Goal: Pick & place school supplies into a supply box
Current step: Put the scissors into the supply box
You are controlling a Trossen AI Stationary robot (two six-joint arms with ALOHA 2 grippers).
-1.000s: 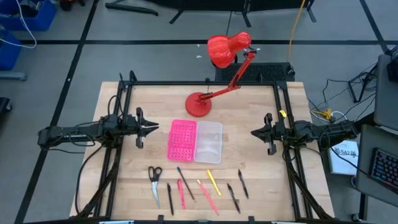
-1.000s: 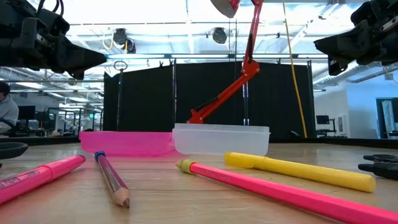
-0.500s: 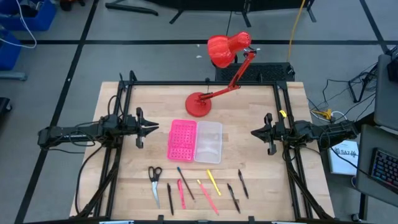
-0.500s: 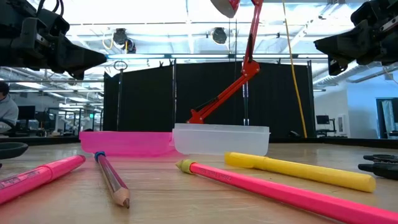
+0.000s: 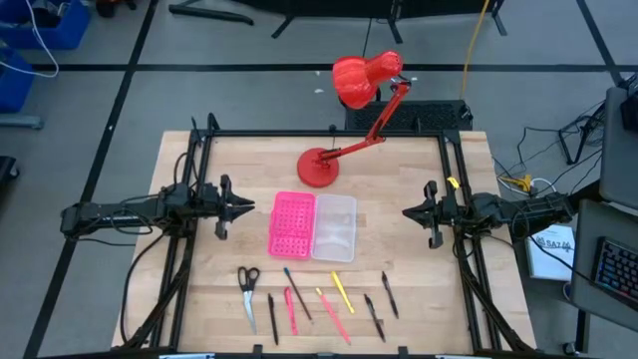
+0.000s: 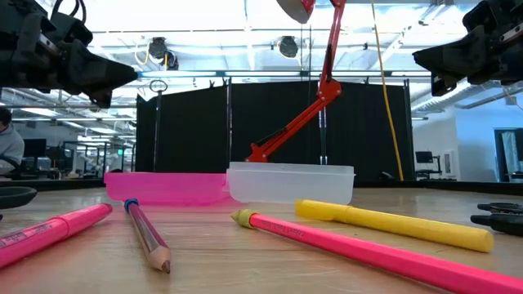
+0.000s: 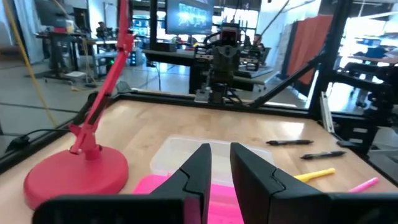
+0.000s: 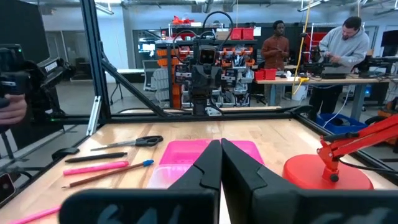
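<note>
The supply box (image 5: 312,225) lies flat mid-table, pink holed half (image 5: 291,223) on the left, clear half (image 5: 335,226) on the right. Scissors (image 5: 247,291) and several pens and pencils (image 5: 329,299) lie in a row near the table's near edge. In the low view a yellow pen (image 6: 392,224), a pink pen (image 6: 368,255) and a pencil (image 6: 147,233) lie in front of the box (image 6: 290,181). My left gripper (image 5: 245,205) (image 7: 221,152) hovers left of the box, slightly open. My right gripper (image 5: 407,211) (image 8: 221,146) hovers to its right, shut. Both are empty and well above the table.
A red desk lamp stands with its round base (image 5: 319,168) just behind the box, its arm slanting up to the head (image 5: 364,78) beyond the far edge. A black frame rims the table (image 5: 199,269). People (image 8: 341,43) stand in the room beyond.
My left gripper has barely moved. The right arm, box and supplies have kept still.
</note>
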